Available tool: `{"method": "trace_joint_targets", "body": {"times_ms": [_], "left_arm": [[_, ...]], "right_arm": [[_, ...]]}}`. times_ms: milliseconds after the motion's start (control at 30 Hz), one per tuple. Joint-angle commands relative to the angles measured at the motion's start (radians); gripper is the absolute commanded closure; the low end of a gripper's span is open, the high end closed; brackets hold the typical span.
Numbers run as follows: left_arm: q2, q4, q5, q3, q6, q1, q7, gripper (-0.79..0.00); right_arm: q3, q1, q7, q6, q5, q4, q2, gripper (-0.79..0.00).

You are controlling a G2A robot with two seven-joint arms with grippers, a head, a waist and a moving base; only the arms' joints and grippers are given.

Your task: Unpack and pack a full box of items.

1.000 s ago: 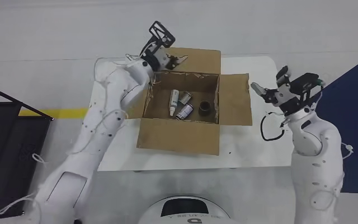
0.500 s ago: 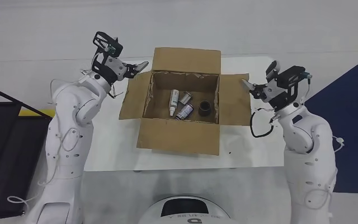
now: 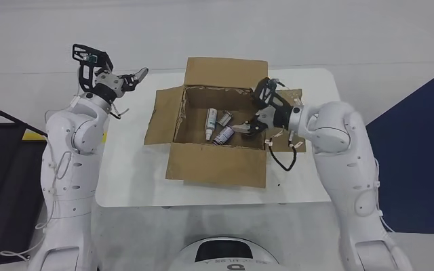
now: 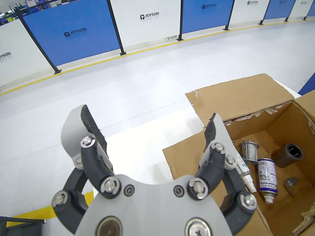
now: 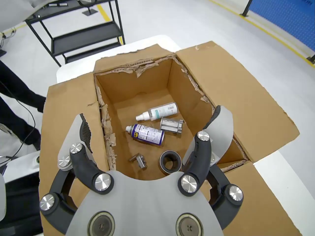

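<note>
An open cardboard box (image 3: 215, 164) stands on the white table (image 3: 132, 177), all of its flaps folded outward. Inside lie a white spray bottle (image 5: 160, 111), a blue spray can (image 5: 147, 134), a ribbed metal cylinder (image 5: 171, 125), a black ring-shaped sleeve (image 5: 170, 162) and a small metal bracket (image 5: 139, 160). My right gripper (image 3: 252, 112) hangs open over the box's right side, above the black sleeve, with nothing held (image 5: 151, 121). My left gripper (image 3: 129, 78) is open and empty, beyond the table's far left corner, away from the box (image 4: 150, 121).
The table's left part and front strip are bare. A black shelving rack (image 5: 81, 33) stands on the floor past the table's left end. Blue and white fence panels (image 4: 147, 18) line the room behind.
My left arm swung left, away from the box's back corner, and the left flap now lies folded out. My right arm came in from the table's right side to over the box.
</note>
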Motion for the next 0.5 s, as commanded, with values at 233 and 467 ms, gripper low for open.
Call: {"method": "trace_joint_targets", "body": {"times_ms": [233,467], "left_arm": [[0.0,-0.001,0.0,0.0,-0.001,-0.001,-0.001,-0.785],[0.0,-0.001,0.0,0.0,-0.001,-0.001,-0.001,-0.785]], "right_arm": [[-0.031,0.028,0.056,0.04,-0.052,0.001,0.001,-0.785],[-0.27,0.273,0.289,0.209,-0.129,0.253,-0.033,-0.785]]}}
